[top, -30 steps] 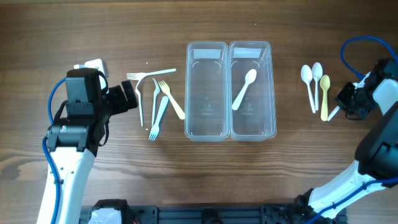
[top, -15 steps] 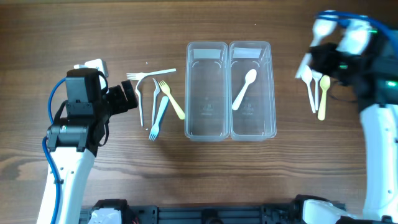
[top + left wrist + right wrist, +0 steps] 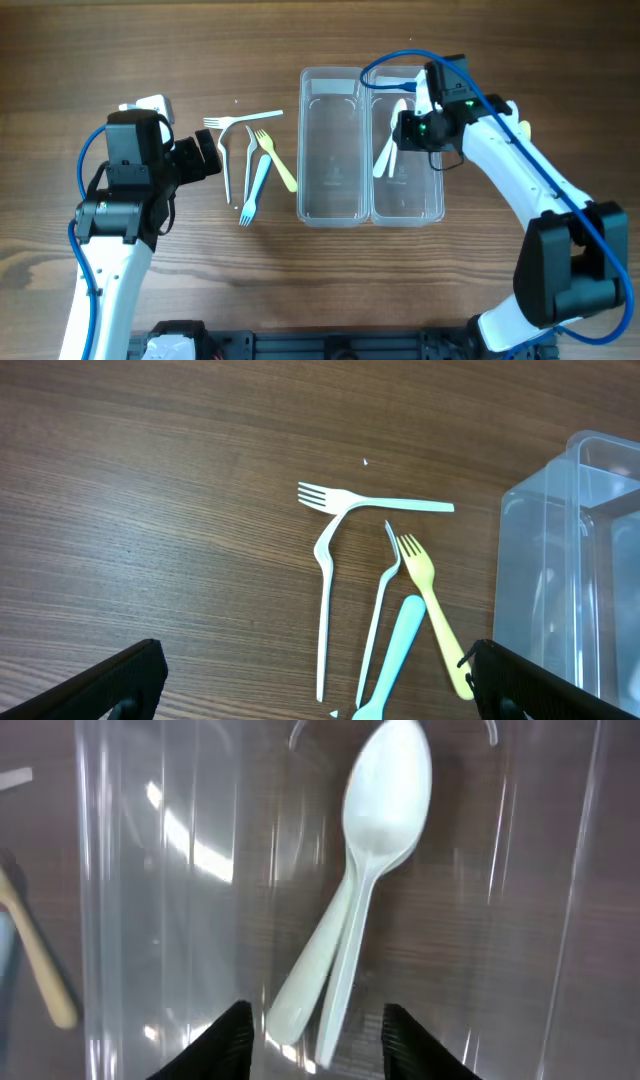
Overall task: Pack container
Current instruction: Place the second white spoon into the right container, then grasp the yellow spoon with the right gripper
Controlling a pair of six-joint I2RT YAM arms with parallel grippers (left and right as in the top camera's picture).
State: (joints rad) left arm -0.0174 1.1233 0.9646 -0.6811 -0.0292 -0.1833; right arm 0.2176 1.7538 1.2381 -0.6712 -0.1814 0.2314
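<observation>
2 pale spoons point(image 3: 383, 800) lie overlapped inside clear container point(image 3: 110, 920).

Right gripper point(image 3: 402, 131) carried another spoon point(image 3: 385, 800) into container point(image 3: 437, 192).

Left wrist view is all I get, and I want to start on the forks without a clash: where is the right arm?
Observer: The right gripper is over the right container, the one farther from the forks.
Operator: Is it holding anything?
Observer: No. Its jaws stand apart, and two white spoons lie overlapped in the container beneath them.
Operator: The blue piece runs off my frame. Fork or spoon?
Observer: It is a blue fork. Its tines are at the end nearer the arm bases.
</observation>
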